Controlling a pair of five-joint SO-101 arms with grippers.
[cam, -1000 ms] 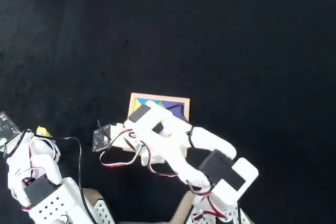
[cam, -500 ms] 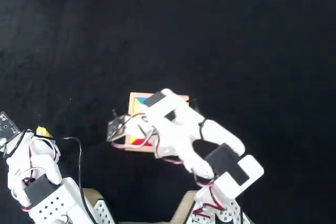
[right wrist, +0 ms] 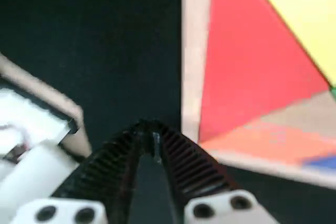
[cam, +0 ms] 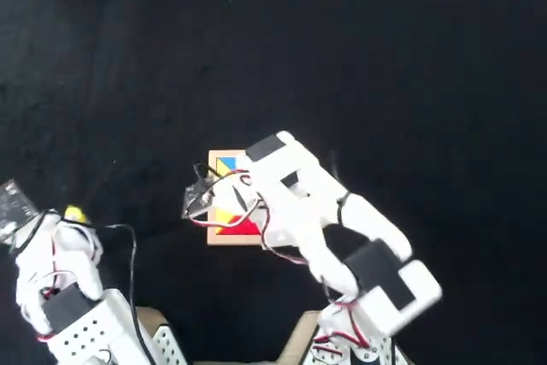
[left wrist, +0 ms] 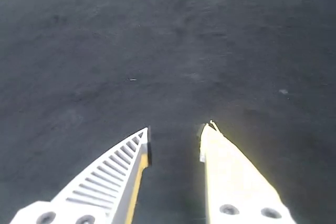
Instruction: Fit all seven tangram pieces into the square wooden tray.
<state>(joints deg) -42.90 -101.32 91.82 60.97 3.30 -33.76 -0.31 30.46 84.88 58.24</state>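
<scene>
The square wooden tray (cam: 224,238) lies on the black table a little left of centre, partly under my right arm (cam: 291,185). Its uncovered part shows a red piece (cam: 239,226), a yellow piece (cam: 224,211) and a blue one (cam: 226,164). In the right wrist view my right gripper (right wrist: 152,132) is shut and empty, just off the tray's rim (right wrist: 190,51), beside the red triangle (right wrist: 247,61), a yellow piece (right wrist: 304,9) and an orange one (right wrist: 273,137). My left gripper (left wrist: 174,140) hangs open over bare cloth at the table's near left.
Both arm bases stand on wooden boards (cam: 154,331) at the near edge. A white part on a board (right wrist: 31,124) lies close to the right gripper. Black cloth (cam: 385,66) stretches out behind and to the right of the tray.
My right arm has swung toward the far side and right across the tray, uncovering its near part with the red and yellow pieces. The left arm has barely shifted.
</scene>
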